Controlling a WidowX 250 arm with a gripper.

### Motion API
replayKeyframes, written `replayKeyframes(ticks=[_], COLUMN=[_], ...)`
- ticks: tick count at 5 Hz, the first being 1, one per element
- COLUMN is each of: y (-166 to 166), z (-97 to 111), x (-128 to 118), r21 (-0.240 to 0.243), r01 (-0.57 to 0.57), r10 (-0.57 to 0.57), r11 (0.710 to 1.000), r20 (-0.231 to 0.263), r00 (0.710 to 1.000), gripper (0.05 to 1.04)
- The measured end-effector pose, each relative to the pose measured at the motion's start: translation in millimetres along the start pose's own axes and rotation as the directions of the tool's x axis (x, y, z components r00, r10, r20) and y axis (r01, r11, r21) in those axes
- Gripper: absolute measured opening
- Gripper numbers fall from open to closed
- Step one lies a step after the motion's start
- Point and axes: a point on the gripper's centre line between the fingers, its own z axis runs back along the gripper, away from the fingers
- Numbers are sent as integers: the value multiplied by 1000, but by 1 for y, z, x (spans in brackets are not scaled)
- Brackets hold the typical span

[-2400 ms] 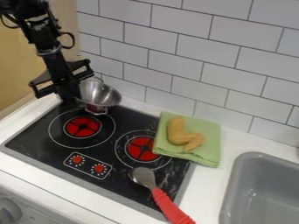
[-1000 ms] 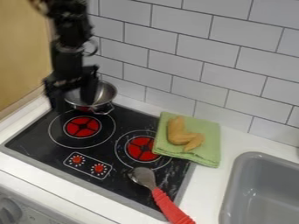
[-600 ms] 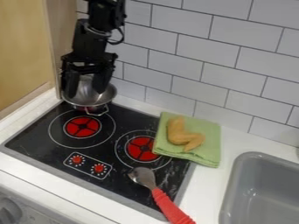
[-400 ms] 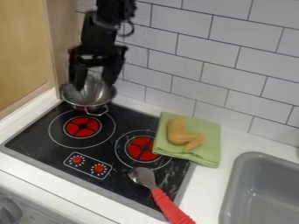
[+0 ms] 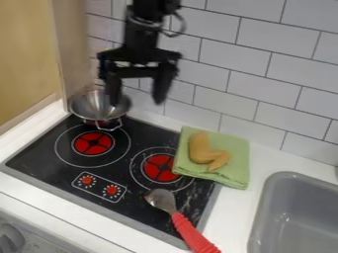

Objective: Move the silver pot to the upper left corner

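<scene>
My gripper (image 5: pixel 137 100) hangs at the upper left in front of the tiled wall, open, with its two fingers spread wide and nothing between them. The silver pot (image 5: pixel 96 107) rests upright at the back left corner of the stovetop, behind the left burner. The left finger overlaps the pot's right part in the view; whether it touches the pot I cannot tell.
On the black stovetop (image 5: pixel 56 170) a spoon with a red handle (image 5: pixel 192 235) lies at the front right. A green cloth (image 5: pixel 235 169) holds a tan drumstick-like toy (image 5: pixel 202 150). The grey sink (image 5: pixel 262 221) is at the right, a wooden panel (image 5: pixel 26 59) at the left.
The gripper moved from the pot's left side over to its right and rose, its fingers spreading wider. The pot shifted slightly left and now sits more level.
</scene>
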Motion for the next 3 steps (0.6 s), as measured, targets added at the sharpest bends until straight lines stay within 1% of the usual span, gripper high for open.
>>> replayKeyframes(ticks=[1,2,3], y=[-3,-27,-49], z=[2,5,11], x=[-22,-54,-83], r21=[-9,-14,-5], r01=[168,338,473], r10=[-168,-338,-473], r11=[986,941,881], r20=[-33,-30,5], r00=[985,941,881], gripper=[999,999,999])
